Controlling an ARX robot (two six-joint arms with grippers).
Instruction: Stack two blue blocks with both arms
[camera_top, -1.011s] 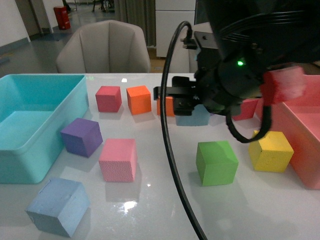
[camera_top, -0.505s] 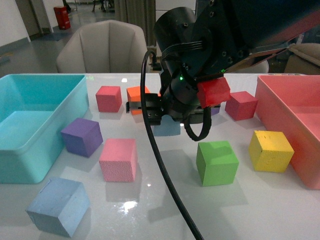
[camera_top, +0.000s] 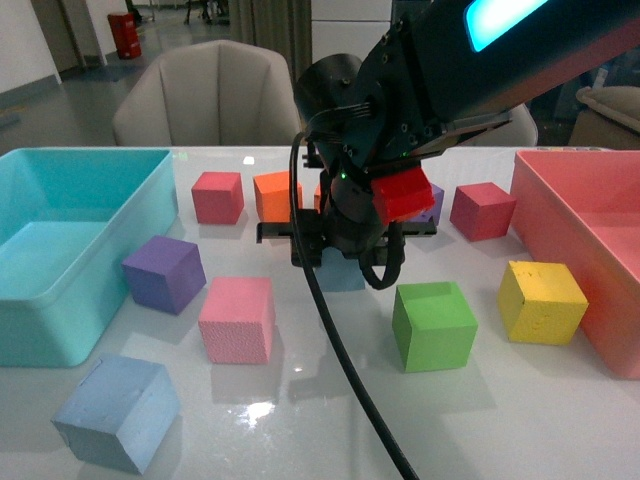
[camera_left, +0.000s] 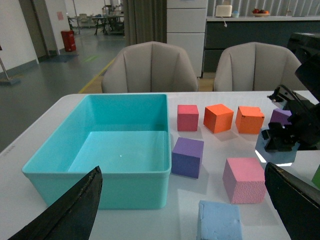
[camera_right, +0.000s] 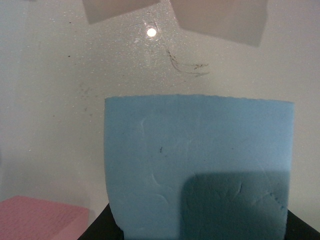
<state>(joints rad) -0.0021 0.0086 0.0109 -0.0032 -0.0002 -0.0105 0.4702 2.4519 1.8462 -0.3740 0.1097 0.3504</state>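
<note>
One blue block (camera_top: 115, 412) lies on the white table at the front left, also seen in the left wrist view as a blue block (camera_left: 217, 220) just below and between my left gripper's (camera_left: 182, 170) open black fingers (camera_left: 65, 210). The other blue block (camera_top: 340, 272) hangs just above the table's middle, with my right gripper (camera_top: 345, 245) shut on it. That held block (camera_right: 195, 150) fills the right wrist view, with dark jaws at its lower corners. In the left wrist view it appears as a blue block (camera_left: 265, 152) under the black right arm. The left arm is out of the front view.
A teal bin (camera_top: 90, 250) stands at the left and a pink bin (camera_top: 590, 230) at the right. Purple (camera_top: 163, 272), pink (camera_top: 237, 318), green (camera_top: 433, 325), yellow (camera_top: 540, 300), red (camera_top: 217, 196) and orange (camera_top: 277, 198) cubes are scattered around the held block.
My right arm has swung left across the table with the blue block, from right of centre to the middle. The blue block at the front left has not moved.
</note>
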